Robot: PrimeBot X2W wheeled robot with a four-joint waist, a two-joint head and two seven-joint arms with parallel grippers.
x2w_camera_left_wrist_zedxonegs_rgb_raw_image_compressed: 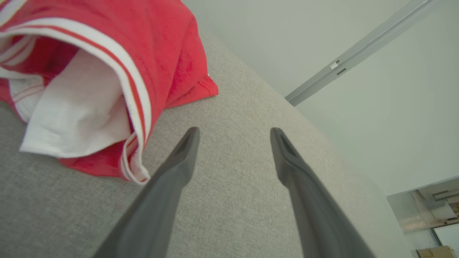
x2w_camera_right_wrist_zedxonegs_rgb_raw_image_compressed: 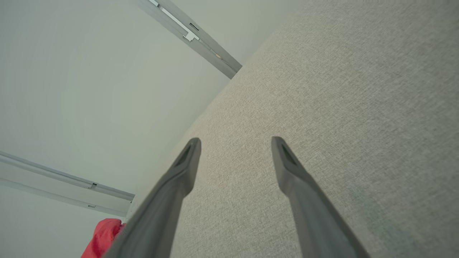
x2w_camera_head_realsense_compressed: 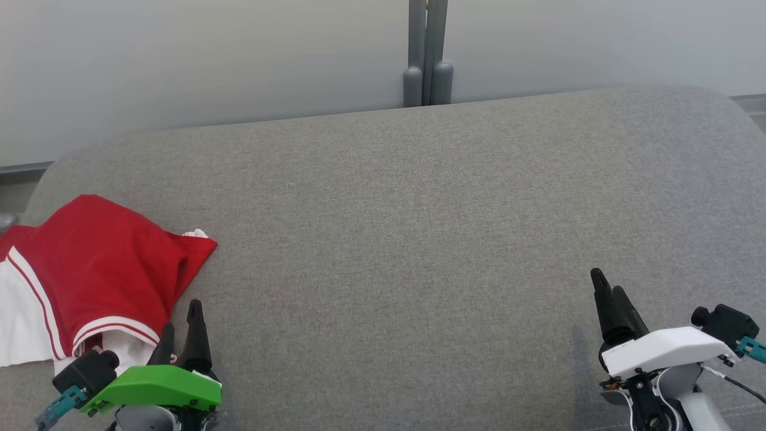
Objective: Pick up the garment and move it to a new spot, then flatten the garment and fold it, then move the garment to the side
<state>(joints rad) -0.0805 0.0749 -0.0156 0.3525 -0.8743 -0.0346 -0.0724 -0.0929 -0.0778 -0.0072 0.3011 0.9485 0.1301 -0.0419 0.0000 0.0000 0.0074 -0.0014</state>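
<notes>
Red garment [x2w_camera_head_realsense_compressed: 102,263], one; dark fingers [x2w_camera_head_realsense_compressed: 195,335], four

The head camera is looking down on the grey cushion [x2w_camera_head_realsense_compressed: 419,209]; both wrist cameras are skimming low over it, sharing the red garment [x2w_camera_head_realsense_compressed: 102,263] on the left of their views.

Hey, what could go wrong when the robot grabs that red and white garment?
1. The garment lies bunched, white cloth spilling from its red striped hem, so the open left gripper beside it might pinch just one layer and lift it unevenly.
2. The open right gripper sits far across the grey cushion, so a one-armed lift may drag the cloth.
3. The garment lies near the cushion's left end; a nudge might push it off.
</notes>
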